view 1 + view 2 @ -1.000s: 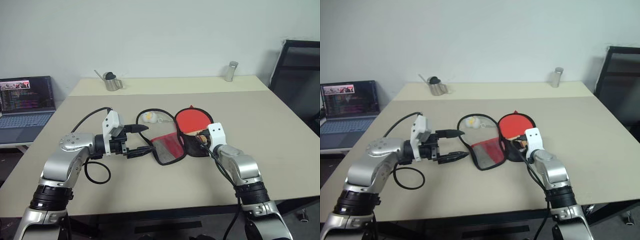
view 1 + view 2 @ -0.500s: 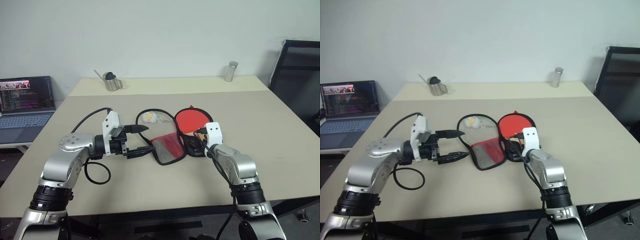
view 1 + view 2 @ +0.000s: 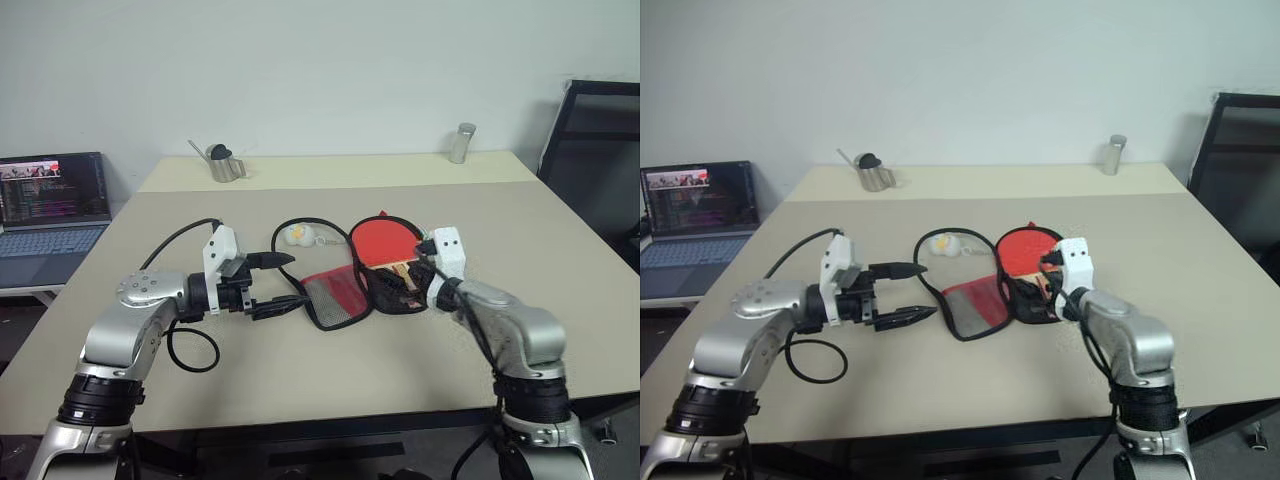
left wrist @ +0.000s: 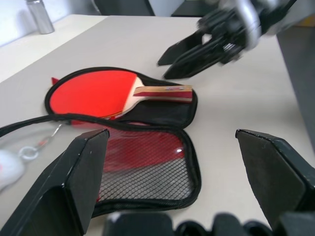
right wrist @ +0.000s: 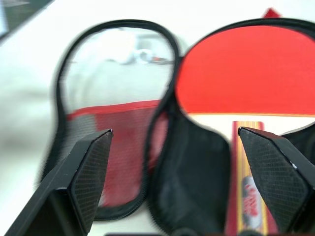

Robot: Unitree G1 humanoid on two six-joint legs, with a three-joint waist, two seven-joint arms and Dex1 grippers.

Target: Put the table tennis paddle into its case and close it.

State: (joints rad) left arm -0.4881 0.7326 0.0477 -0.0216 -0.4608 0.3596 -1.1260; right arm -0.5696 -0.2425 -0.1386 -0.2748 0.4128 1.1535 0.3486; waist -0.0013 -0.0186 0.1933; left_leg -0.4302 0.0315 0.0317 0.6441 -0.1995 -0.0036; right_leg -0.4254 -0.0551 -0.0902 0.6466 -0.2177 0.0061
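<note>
The case (image 3: 345,285) is lying unzipped and spread flat near the middle of the beige surface (image 3: 520,250), its two halves side by side. The paddle (image 3: 385,245) is resting on the black half, on the robot's right, red face up and pointing away from the robot, wooden handle (image 4: 165,92) pointing toward the robot. The other half, red with a mesh panel (image 4: 142,169), is lying open to the left of the paddle, uncovered, so the case is not closed. A small white-yellow ball charm (image 3: 296,234) is sitting on the surface just beyond the mesh half, inside the loop of black edging.

The right gripper (image 3: 405,283) is hovering just above the handle end of the paddle, its fingers (image 5: 91,169) spread wide and grasping nothing (the right wrist view shows the handle lying free between them, untouched). The left gripper (image 3: 272,283) is hanging over the surface just to the left of the mesh half, pointing toward it, fingers (image 4: 81,182) likewise released and wide apart, empty, not touching the case.

At the far edge of the surface a small metal watering can (image 3: 224,163) is standing on the left and a metal bottle (image 3: 461,143) on the right. A laptop (image 3: 52,205) is sitting open on a separate stand to the left, and a black chair (image 3: 598,150) is standing off to the right.
</note>
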